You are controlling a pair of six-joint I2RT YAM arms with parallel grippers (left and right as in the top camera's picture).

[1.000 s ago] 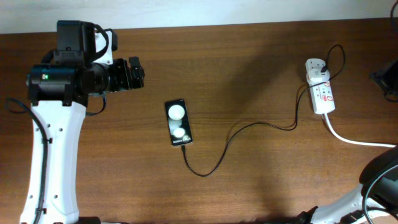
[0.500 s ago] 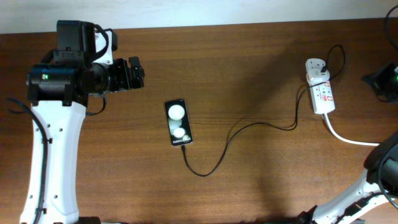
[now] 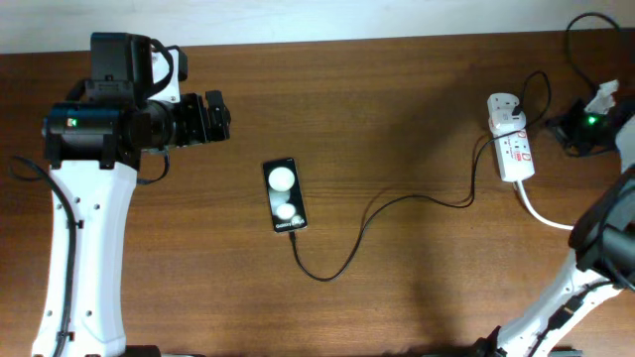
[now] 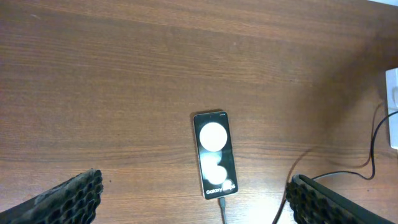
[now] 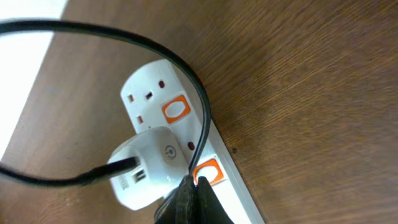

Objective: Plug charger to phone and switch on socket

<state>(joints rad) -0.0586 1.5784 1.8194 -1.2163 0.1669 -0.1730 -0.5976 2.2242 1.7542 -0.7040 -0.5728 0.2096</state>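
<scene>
Comparing with a second ago, the only real change is on the right. The right arm [image 3: 607, 233] has swung in from the table's edge, and its wrist now sits just beside the white oblong power strip [image 3: 514, 149] with red markings. The big brown wooden table [image 3: 417, 288], the white left arm [image 3: 84, 228] and everything in the middle look exactly the same as before.

The power strip lies near the far right corner, and a thick white mains cord [image 3: 556, 220] leaves its near end. A white adapter block [image 5: 146, 165] is plugged into it. From there a thin black cable [image 3: 397, 201] loops across the wood to the small black glossy smartphone [image 3: 284, 195], which lies flat in the middle of the table. The cable's little plug [image 4: 220, 202] meets the phone's bottom edge, by the white text.

Now the grippers. In the wrist view the right gripper [image 5: 188, 193] has its fingers pressed together into one dark point, holding nothing. That point is still above and to the right of the strip, short of the lower orange rocker switch [image 5: 207, 169]. It's not actually pushing on it yet.

The left gripper [image 3: 216, 117] hangs above the wood up-left of the phone. Its ribbed black fingers [image 4: 74, 196] are spread wide and it's carrying nothing.
</scene>
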